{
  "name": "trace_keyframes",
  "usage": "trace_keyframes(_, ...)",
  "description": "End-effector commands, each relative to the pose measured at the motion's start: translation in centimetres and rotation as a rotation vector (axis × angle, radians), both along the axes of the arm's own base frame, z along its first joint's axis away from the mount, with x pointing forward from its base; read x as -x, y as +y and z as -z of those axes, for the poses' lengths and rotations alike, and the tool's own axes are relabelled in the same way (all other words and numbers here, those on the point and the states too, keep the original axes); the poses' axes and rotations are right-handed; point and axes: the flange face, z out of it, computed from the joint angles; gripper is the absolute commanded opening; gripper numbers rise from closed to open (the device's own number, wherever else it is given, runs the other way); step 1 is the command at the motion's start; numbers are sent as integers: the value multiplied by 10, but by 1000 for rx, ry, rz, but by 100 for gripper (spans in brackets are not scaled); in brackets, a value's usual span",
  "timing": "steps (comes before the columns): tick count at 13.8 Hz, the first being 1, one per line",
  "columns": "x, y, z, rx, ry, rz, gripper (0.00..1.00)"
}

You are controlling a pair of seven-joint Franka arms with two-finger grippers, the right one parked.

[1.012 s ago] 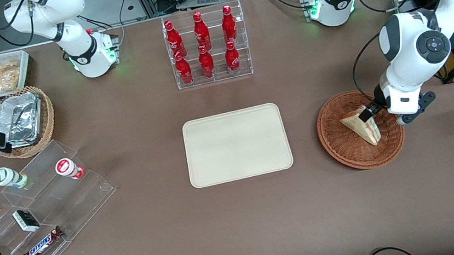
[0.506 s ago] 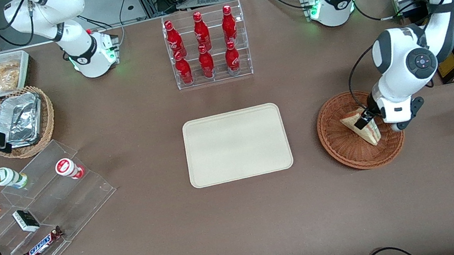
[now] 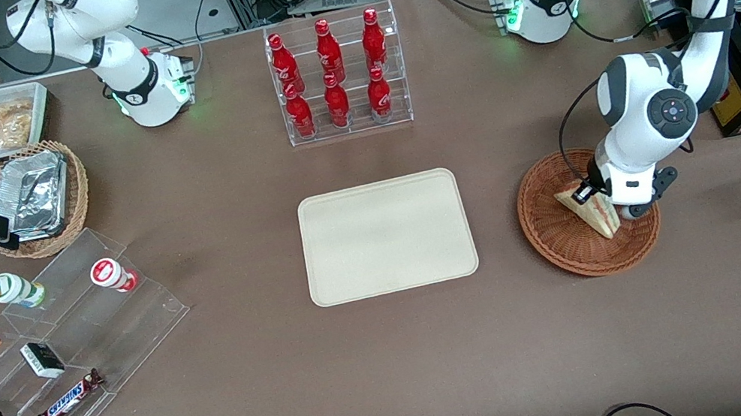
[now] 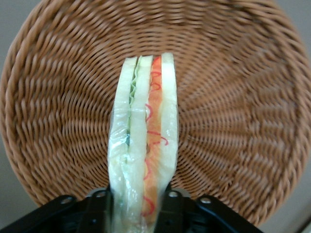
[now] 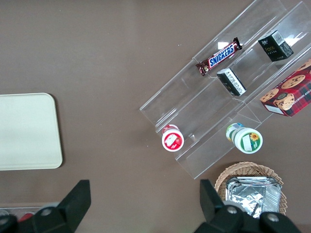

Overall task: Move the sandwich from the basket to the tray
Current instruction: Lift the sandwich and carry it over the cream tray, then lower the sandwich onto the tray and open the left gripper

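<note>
Gripper [image 4: 137, 206] straddles the sandwich [image 4: 143, 145], a black finger [image 4: 99, 206] on each bread face, seemingly pressed against the wrapped wedge. Only the wrist view shows this, along with the red and green filling layers on edge. From the front, the black gripper is visible below the white wrist, and the sandwich [image 3: 588, 209] shows as a pale wedge in the reddish-brown basket [image 3: 558, 236]. Toward the parked arm's end, the cream tray [image 3: 387, 235] sits bare, well apart from the basket.
</note>
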Motion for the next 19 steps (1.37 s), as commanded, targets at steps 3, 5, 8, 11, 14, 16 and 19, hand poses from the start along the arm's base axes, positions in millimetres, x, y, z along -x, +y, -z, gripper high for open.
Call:
trace_keyframes(3,-24,-34,-63,10,30,328,6)
trace_keyframes(5,-37,-69,-82,11,81,364,3)
trace_keyframes(8,-33,-143,-95,7,78,441,1)
trace_keyframes(11,-34,-212,-89,14,62,457,0)
trace_keyframes(14,-25,-288,-73,20,56,422,0)
trace_keyframes(16,-16,-334,-57,28,57,421,0)
trace_keyframes(19,-6,-399,-38,41,40,372,0)
